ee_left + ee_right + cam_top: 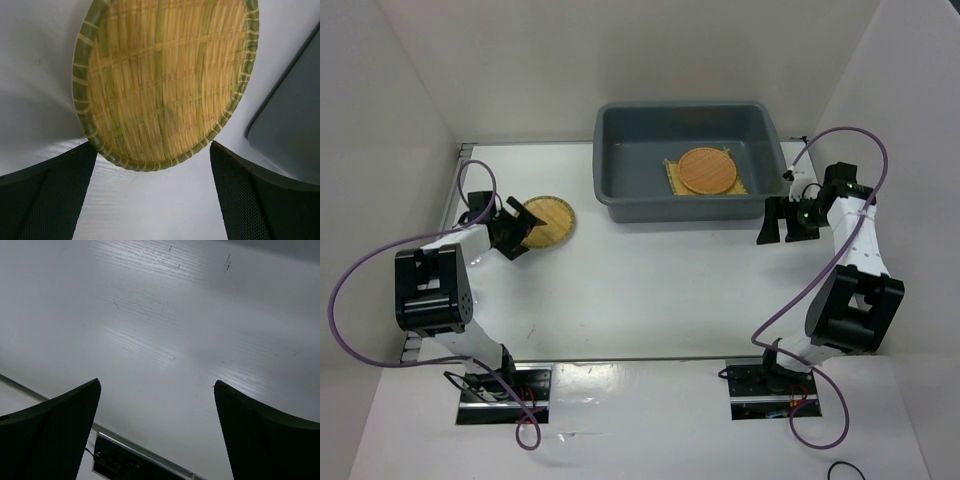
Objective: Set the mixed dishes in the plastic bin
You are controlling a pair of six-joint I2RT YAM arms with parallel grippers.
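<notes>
We begin with the white tabletop (pixel 650 290), which carries the grey plastic bin (pixel 650 205) at its far side. On the bin's floor the square yellow woven mat (pixel 672 176) lies flat, and the orange-brown round disc (pixel 707 170) rests on it, so we judge both delivered. Well apart from the bin, off its left front corner, the yellow woven green-rimmed disc (pixel 548 222) lies flat, tightly woven and bound in green strips. The left end effector (pixel 527 230) hovers at its edge, spread wide and empty, seemingly lined up on that rim. Just beside the bin's right front corner, the right end effector (pixel 776 225) gapes wide, holding nothing. We cannot find the glass cup.
</notes>
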